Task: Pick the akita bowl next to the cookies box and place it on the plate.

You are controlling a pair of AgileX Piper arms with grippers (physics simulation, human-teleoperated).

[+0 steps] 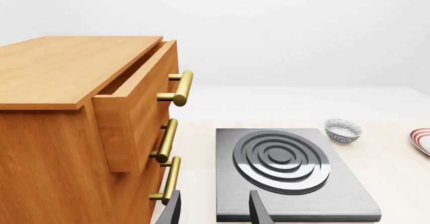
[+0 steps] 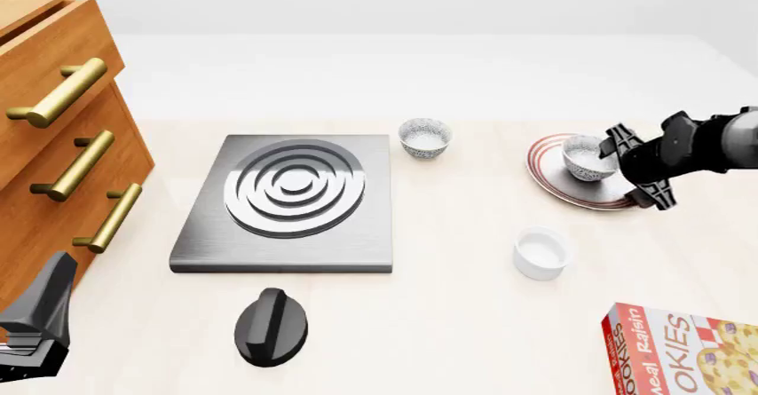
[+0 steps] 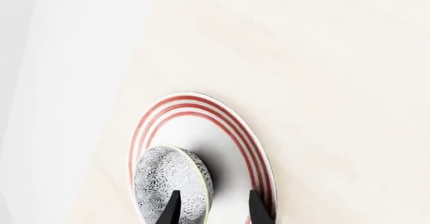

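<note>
1. Right tool sits over the round white plate with thin red rings, its black fingers open on either side of the rim of the small speckled grey-black akita bowl; whether the bowl touches the plate we cannot tell.
2. Left tool parted, holding nothing, low by the wooden drawer cabinet.
3. We judge the bowl light, stiff, glazed-slippery, chippable; the rim is the handhold.
4. Red cardboard cookies box sits well apart, on the pale wood counter.
5. Plain white surroundings.
</note>
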